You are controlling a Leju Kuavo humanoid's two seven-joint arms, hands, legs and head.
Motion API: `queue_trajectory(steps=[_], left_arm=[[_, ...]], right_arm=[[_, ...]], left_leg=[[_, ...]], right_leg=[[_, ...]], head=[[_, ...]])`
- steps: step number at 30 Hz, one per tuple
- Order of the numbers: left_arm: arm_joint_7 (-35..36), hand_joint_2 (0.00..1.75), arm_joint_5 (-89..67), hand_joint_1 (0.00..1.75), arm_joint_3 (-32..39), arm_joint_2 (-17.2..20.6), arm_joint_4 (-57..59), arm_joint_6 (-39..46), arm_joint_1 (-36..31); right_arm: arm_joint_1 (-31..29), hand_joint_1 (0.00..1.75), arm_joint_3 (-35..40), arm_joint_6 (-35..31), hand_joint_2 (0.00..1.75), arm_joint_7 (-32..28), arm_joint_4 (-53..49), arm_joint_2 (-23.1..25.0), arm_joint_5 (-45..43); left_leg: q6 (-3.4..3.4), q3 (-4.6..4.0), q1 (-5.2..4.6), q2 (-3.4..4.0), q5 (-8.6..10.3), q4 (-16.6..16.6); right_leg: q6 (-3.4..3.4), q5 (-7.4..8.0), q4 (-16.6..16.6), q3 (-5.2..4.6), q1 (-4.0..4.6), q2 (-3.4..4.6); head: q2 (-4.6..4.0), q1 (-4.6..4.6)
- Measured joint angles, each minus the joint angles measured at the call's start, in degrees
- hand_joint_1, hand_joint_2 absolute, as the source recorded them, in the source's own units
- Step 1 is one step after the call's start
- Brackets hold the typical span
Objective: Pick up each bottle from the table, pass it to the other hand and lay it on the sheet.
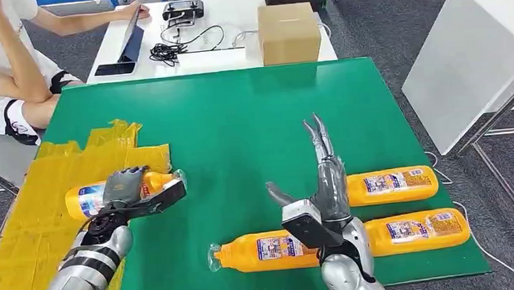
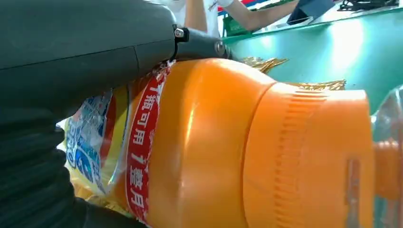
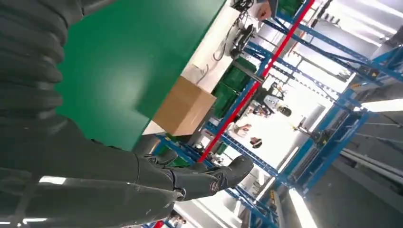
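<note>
My left hand grips a bottle around its body, fingers wrapped over the label, cap end pointing right. The bottle is lengthwise over the right edge of the yellow sheet, low but whether touching I cannot tell; I judge it is being laid down, held flat so it will not roll. Left forearm comes in from the near-left, wrist bent inward. My right hand holds nothing: fingers straight, spread, pointing far, thumb out left, palm turned sideways above the green mat. It hovers over three more bottles lying flat at the near right: one near-centre, two stacked near and far at right. Those wait their turn, probably the near-centre one next.
</note>
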Motion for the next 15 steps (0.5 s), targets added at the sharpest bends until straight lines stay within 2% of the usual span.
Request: queue_trajectory(steps=[9,15], left_arm=[[-0.7,1.75,1.8,0.00,1.9,-0.5,-1.6,6.5,2.3],[-9.0,1.75,9.1,0.00,3.8,-1.3,-10.3,13.4,8.7]], right_arm=[[0.0,0.00,0.3,0.2,1.75,0.4,1.0,0.0,0.5],[0.1,0.00,2.4,3.7,1.75,1.9,1.4,-1.0,7.1]], left_leg=[[0.02,-0.01,0.00,0.03,0.04,0.0],[0.03,-0.32,0.00,0.07,0.04,0.0]], right_leg=[[0.00,0.00,0.0,-0.01,0.00,0.02],[0.00,0.00,0.0,-0.38,0.00,0.05]], head=[[0.00,0.00],[0.00,-0.02]])
